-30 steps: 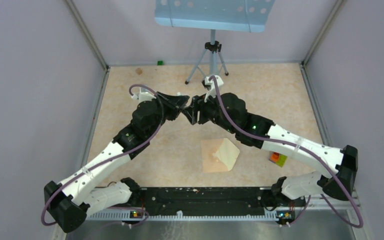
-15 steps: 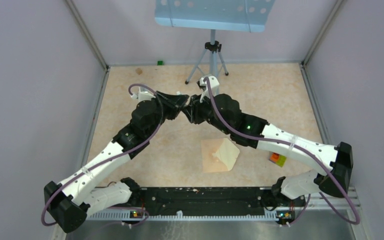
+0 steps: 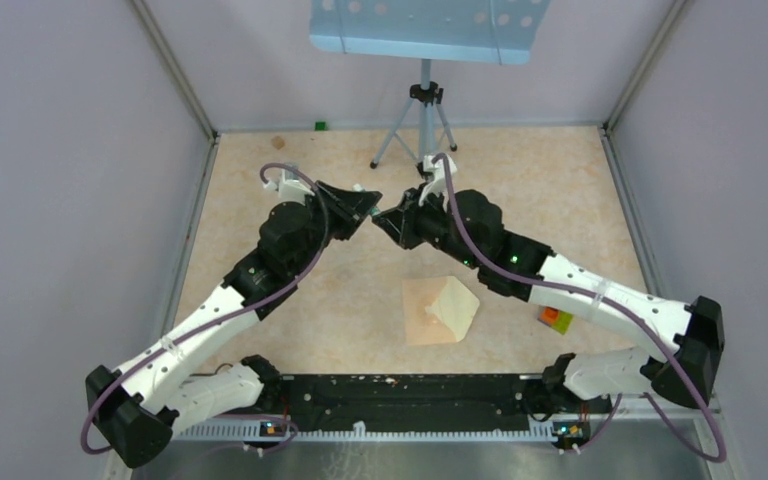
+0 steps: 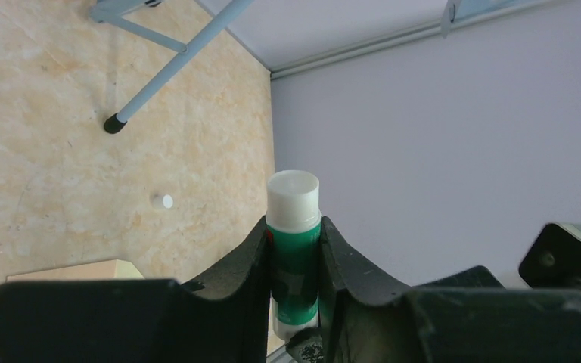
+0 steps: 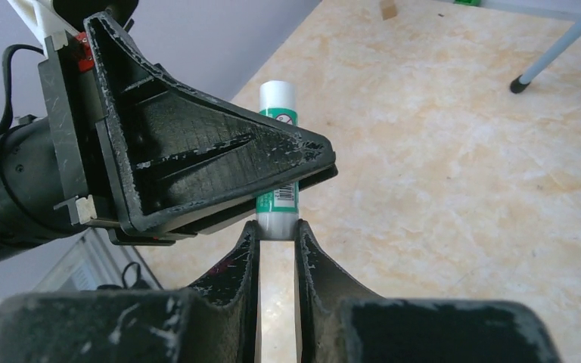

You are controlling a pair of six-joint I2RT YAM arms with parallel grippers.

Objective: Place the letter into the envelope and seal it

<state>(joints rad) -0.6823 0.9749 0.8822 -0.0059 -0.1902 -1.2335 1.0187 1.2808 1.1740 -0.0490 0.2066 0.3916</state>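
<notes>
- Since a second ago the right gripper (image 5: 277, 231) has drawn its jaws much narrower and its wrist has swung slightly right; the left gripper (image 3: 368, 203) has edged a little farther away; the papers have not shifted.
- Letter (image 3: 457, 303): a pale cream sheet with a fold crease, overlapping the right part of the envelope (image 3: 416, 318); whether it lies on top or is partly tucked in, I cannot tell.
- Envelope: tan and flat on the table (image 3: 560, 200), about the middle from left to right and nearer than both grippers; well apart from them, and neither gripper touches either paper.
- Left gripper: clenched on the green body of a glue stick (image 4: 293, 257), raised above the table; its fingers (image 4: 256, 257) press the body from both sides, and a white end stands out beyond their tips.
- Right gripper: meets the left one tip to tip; its fingertips (image 5: 248, 246) flank the stick's other white end and appear to press it on both sides, so both grippers grasp the one stick.
- Beyond them, at the far side, stands a tripod (image 3: 423, 125) carrying a pale blue perforated plate (image 3: 425, 30); a small green object (image 3: 319, 125) sits at the far edge.
- Near right, a multicoloured cube (image 3: 556, 319) sits just beside the right forearm.
</notes>
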